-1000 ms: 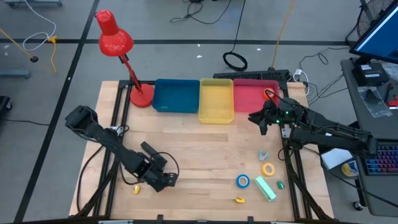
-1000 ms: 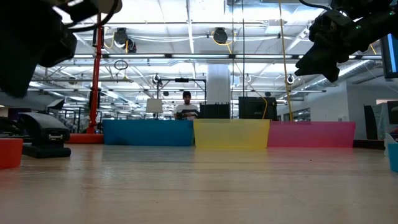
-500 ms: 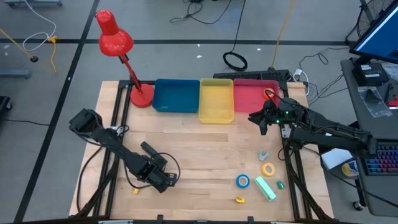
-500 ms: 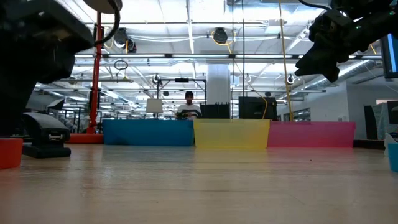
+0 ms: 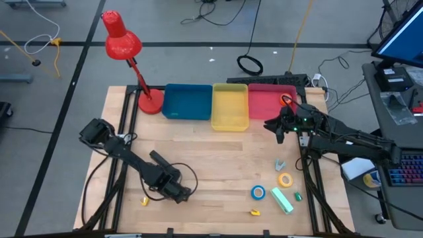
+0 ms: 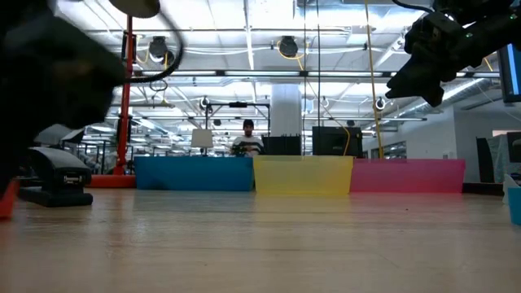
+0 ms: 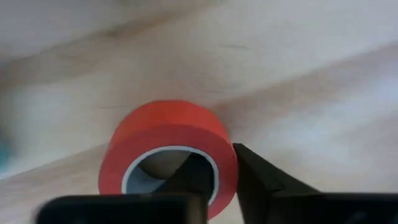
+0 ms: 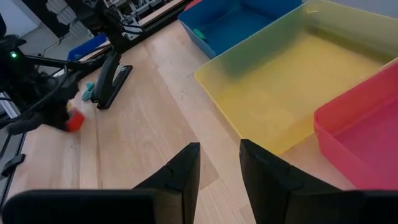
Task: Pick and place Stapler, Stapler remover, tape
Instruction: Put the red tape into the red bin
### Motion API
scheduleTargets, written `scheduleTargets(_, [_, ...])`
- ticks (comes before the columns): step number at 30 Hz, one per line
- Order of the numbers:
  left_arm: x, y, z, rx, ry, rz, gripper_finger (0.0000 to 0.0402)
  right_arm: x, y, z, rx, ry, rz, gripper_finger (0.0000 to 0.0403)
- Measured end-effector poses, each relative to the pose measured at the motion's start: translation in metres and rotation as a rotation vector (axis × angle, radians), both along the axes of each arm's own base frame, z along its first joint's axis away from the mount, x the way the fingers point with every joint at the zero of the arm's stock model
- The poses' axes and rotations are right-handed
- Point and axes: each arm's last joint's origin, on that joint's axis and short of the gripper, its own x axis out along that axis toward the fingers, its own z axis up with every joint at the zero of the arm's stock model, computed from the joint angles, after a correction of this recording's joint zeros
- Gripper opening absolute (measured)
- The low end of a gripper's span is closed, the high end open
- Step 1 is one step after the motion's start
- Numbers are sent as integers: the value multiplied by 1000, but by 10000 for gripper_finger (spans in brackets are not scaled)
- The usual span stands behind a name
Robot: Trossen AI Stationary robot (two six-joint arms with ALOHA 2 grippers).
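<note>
The red tape (image 7: 168, 140) lies at the table's front left, and my left gripper (image 5: 184, 193) is shut on it. The black stapler (image 5: 157, 160) lies flat just beyond it, also seen as the stapler (image 8: 112, 81). At the front right lie the blue tape (image 5: 258, 192), the yellow tape (image 5: 285, 179) and the grey stapler remover (image 5: 280, 164). My right gripper (image 5: 277, 129) hangs above the table in front of the red bin (image 5: 268, 98). Its fingers (image 8: 186, 165) stand slightly apart with nothing between them. My left gripper pinches the red tape's ring wall (image 7: 227, 168). One finger (image 7: 193, 177) is inside the hole and the other (image 7: 261, 177) outside. The fingers come from above, slanting down. The roll lies flat, hole up, and seems to rest on the table.
A blue bin (image 5: 188, 102), a yellow bin (image 5: 230, 106) and the red bin stand in a row at the far edge. The red lamp's base (image 5: 151, 102) is at their left. Small green and yellow pieces (image 5: 284, 200) lie front right, and a teal piece (image 8: 90, 92) lies beside the stapler.
My left arm has lowered and turned a little. Its gripper has come down over the red tape. In the low view its dark bulk now covers part of the tape that showed before. The right arm has kept still.
</note>
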Motion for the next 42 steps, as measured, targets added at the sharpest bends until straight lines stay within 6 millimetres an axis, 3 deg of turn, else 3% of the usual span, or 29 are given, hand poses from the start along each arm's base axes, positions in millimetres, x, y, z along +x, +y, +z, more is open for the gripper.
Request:
scheduleTargets(5, [14, 7, 63, -87, -303, -70, 33, 1, -1, 3, 9, -35, -9, 105])
scheduleTargets(11, [15, 44, 138, 135, -743, -117, 36, 4, -2, 10, -20, -109, -11, 105])
scheduleTargets(18, [30, 94, 182, 262, -1100, -132, 36, 8, -4, 24, -33, -255, -25, 105])
scheduleTargets(22, [46, 115, 195, 250, -1305, -141, 36, 14, -5, 33, -62, -355, 11, 105])
scheduleTargets(30, [75, 143, 191, 185, -1475, -71, 36, 42, 2, 49, -191, -564, 358, 105])
scheduleTargets(42, [96, 151, 181, 174, -1627, -4, 36, 84, 14, 37, -383, -621, 466, 105])
